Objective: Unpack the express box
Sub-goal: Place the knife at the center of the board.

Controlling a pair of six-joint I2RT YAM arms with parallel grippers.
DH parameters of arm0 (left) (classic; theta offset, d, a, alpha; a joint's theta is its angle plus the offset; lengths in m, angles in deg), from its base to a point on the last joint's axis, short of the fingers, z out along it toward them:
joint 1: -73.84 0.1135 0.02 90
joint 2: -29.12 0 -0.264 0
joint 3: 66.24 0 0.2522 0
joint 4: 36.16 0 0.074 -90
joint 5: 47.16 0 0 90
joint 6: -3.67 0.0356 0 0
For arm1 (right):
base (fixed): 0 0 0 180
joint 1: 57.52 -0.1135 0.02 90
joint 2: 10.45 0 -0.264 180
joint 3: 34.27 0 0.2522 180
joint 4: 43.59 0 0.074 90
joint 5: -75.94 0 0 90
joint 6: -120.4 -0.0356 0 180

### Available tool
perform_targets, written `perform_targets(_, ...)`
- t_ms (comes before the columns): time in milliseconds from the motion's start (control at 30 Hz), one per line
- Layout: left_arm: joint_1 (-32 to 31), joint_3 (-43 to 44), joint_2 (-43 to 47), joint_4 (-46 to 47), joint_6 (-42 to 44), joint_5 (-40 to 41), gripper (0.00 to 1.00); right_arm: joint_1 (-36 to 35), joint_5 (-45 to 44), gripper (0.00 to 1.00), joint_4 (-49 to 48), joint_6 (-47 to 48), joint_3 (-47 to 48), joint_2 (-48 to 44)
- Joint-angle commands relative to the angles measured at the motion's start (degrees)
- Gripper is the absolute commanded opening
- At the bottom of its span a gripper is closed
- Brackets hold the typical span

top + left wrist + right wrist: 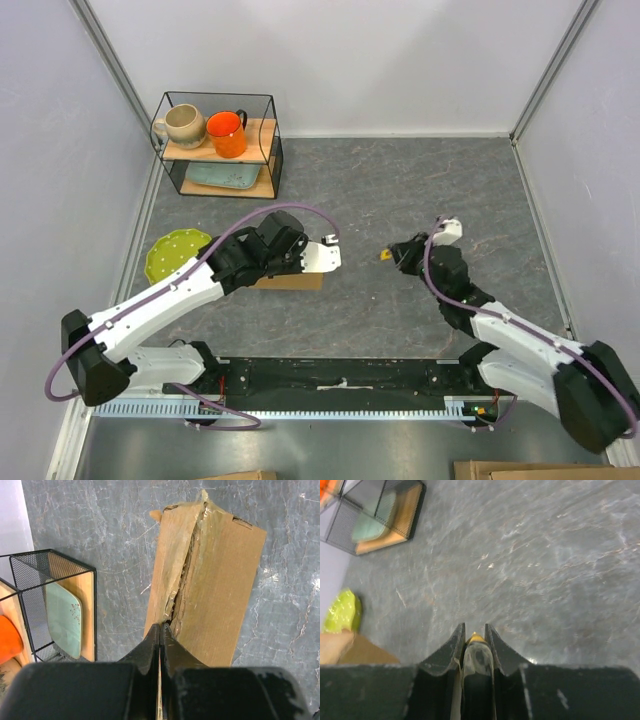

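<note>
The express box (220, 580), a small flat brown cardboard carton, lies flat on the grey marbled table (400, 200), left of the middle and closer to the near edge than to the far one. From above, the left arm hides most of it. Wrinkled clear tape (175, 565) runs along its top seam, which is torn and gapes a little. The left gripper (160, 630) is clenched tight, its fingers pressed together right at the near end of that split seam; whether any tape is pinched between them I cannot tell. The right gripper (474, 627) hangs above bare table right of the middle, well apart from the box, grasping a small yellow-tipped object (477, 652). A lime-green dotted round plate (172, 252) sits near the left edge, with the box to its right. In the far left corner stands a black wire shelf with wooden boards (258, 128), carrying a beige mug (183, 125) and an orange mug (227, 134) on top and a pale green dish (218, 175) below
</note>
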Motion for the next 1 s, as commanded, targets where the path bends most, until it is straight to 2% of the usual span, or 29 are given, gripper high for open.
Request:
perform_targets(0, -0.3, -0.1, -2.2, 5.3, 0.3, 1.5, 0.02, 16.6, 26.1, 0.10, -23.8, -12.8, -4.8, 8.5)
perform_targets(100, -0.3, -0.6, -3.0, 5.9, -0.8, 0.8, 0.02, 21.4, 36.3, 0.23, -28.8, -17.3, -2.8, 17.6)
perform_targets(133, -0.3, -0.6, -3.1, 6.0, -1.4, 0.6, 0.02, 21.9, 37.5, 0.31, -30.8, -17.9, -1.9, 19.3)
perform_targets(167, -0.3, -0.7, -3.2, 5.9, -1.8, 0.3, 0.02, 22.3, 38.5, 0.34, -31.1, -18.5, -1.3, 22.1)
perform_targets(200, -0.3, -0.7, -3.5, 5.9, -2.0, 0.3, 0.02, 22.6, 39.9, 0.45, -30.8, -18.5, -0.1, 23.1)
perform_targets(267, -0.4, -0.8, -3.6, 6.0, -2.2, 0.6, 0.02, 23.1, 40.5, 0.56, -30.2, -18.3, 0.5, 24.4)
perform_targets(367, -0.3, -0.6, -3.6, 6.0, -2.1, 0.8, 0.02, 23.5, 40.4, 0.98, -23.9, -14.5, 2.4, 23.0)
perform_targets(467, -0.3, -0.4, -3.6, 5.9, -2.3, 1.1, 0.02, 23.4, 37.4, 0.98, -7.5, -8.4, 7.2, 20.0)
perform_targets(500, -0.3, -0.3, -3.6, 5.8, -2.5, 1.2, 0.02, 23.4, 33.2, 0.98, 4.6, -3.7, 11.2, 19.3)
perform_targets(600, -0.3, 0.1, -3.8, 5.9, -2.9, 1.1, 0.02, 23.3, 26.4, 0.98, 20.6, 2.0, 16.3, 15.7)
perform_targets(633, -0.3, 0.3, -4.1, 5.9, -3.0, 1.3, 0.02, 23.4, 20.9, 0.98, 22.9, 2.4, 16.8, 12.9)
perform_targets(733, -0.3, 1.3, -4.5, 5.6, -3.3, 1.1, 0.02, 23.4, 15.5, 0.98, 29.8, 5.8, 19.2, 11.2)
perform_targets(900, -0.3, 2.3, -4.6, 5.4, -3.4, 1.8, 0.02, 23.1, 12.7, 0.98, 38.5, 9.6, 22.0, 9.1)
perform_targets(967, -0.3, 2.5, -4.6, 5.6, -3.6, 1.6, 0.02, 22.0, 16.8, 0.98, 37.4, 12.0, 20.6, 3.9)
